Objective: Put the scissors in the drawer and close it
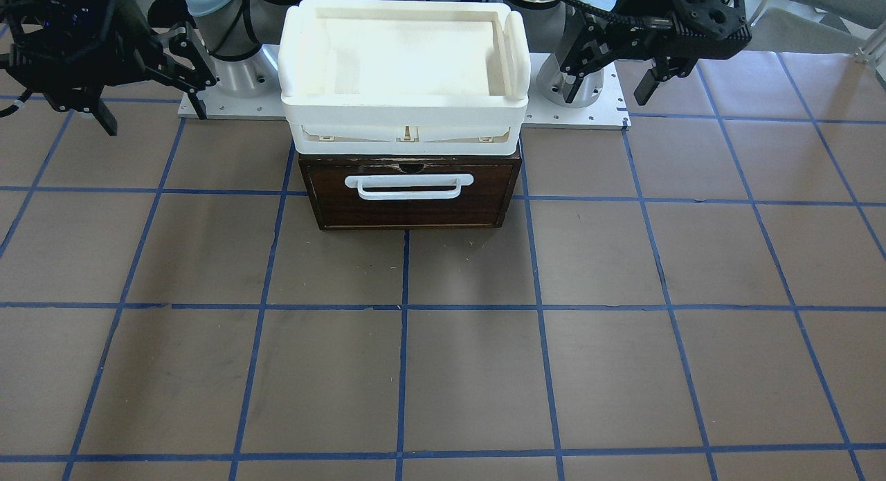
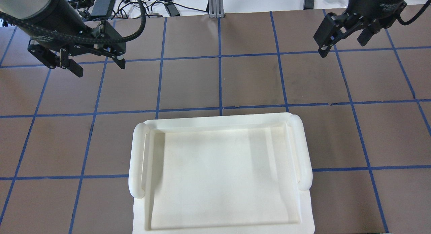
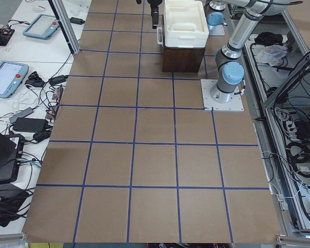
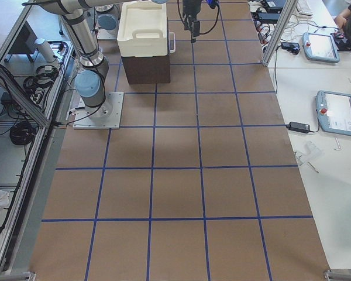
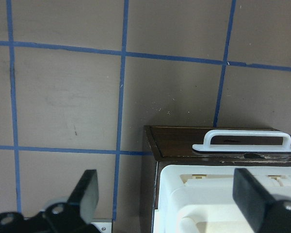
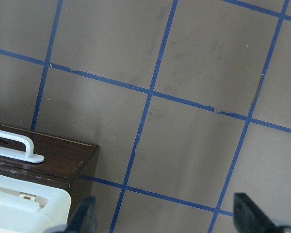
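The drawer has a dark brown front and a white bar handle. It sits pushed in under a white plastic tray. It also shows in the left wrist view and the right wrist view. The scissors show in no view. My left gripper is open and empty, raised beside the drawer box. My right gripper is open and empty, raised on the other side. Both grippers stand apart from the drawer.
The white tray's rim hides the drawer box in the overhead view, and nothing shows inside the tray. The brown table carries a grid of blue tape. Tablets and cables lie on side benches.
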Motion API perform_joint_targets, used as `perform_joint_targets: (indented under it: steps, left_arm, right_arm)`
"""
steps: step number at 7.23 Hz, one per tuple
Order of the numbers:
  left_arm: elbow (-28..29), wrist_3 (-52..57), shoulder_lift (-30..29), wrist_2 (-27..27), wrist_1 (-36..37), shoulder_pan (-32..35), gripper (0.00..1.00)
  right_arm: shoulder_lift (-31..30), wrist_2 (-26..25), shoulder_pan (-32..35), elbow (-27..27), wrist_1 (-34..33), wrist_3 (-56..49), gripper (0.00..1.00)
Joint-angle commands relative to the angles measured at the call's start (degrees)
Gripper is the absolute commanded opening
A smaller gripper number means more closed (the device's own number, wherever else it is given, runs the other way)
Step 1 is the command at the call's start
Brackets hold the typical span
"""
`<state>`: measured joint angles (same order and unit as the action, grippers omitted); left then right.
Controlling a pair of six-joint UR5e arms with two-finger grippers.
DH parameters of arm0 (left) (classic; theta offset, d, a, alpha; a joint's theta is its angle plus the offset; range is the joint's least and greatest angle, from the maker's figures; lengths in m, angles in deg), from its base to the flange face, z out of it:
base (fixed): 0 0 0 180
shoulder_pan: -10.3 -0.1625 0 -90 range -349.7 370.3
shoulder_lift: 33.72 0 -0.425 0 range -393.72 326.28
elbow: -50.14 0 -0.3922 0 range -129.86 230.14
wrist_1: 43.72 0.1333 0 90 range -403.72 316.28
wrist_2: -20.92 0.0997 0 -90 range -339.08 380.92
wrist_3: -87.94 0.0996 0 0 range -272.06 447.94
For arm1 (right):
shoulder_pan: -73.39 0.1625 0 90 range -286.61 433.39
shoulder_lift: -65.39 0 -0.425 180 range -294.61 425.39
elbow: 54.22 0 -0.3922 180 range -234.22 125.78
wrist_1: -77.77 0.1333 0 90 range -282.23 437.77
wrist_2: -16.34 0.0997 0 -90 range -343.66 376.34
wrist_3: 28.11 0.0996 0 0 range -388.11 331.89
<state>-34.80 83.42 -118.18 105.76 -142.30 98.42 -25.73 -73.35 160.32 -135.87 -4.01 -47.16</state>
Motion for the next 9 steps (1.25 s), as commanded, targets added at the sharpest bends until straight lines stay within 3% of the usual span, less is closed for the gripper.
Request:
perform_joint_targets:
  steps: [1, 2, 4, 9]
  left_arm:
    - [-0.4, -0.8, -2.2, 4.3, 7.1, 0.1, 1.00]
    - [0.2, -0.8, -4.1, 4.9, 10.7, 1.2, 1.00]
    - [0.5, 1.9, -5.2, 6.9, 11.0, 3.8, 1.00]
    - [-0.7, 2.8, -3.5, 4.5, 10.8, 3.8, 1.00]
  right_arm:
    - [0.1, 0.1, 0.0, 0.0, 0.0, -0.1, 1.00]
    - [0.0, 0.0, -0.1, 0.0, 0.0, -0.1, 1.00]
    - [0.1, 0.0, 0.0, 0.0, -0.1, -0.1, 1.00]
    - [0.0, 0.2, 0.1, 0.1, -0.1, 0.0, 1.00]
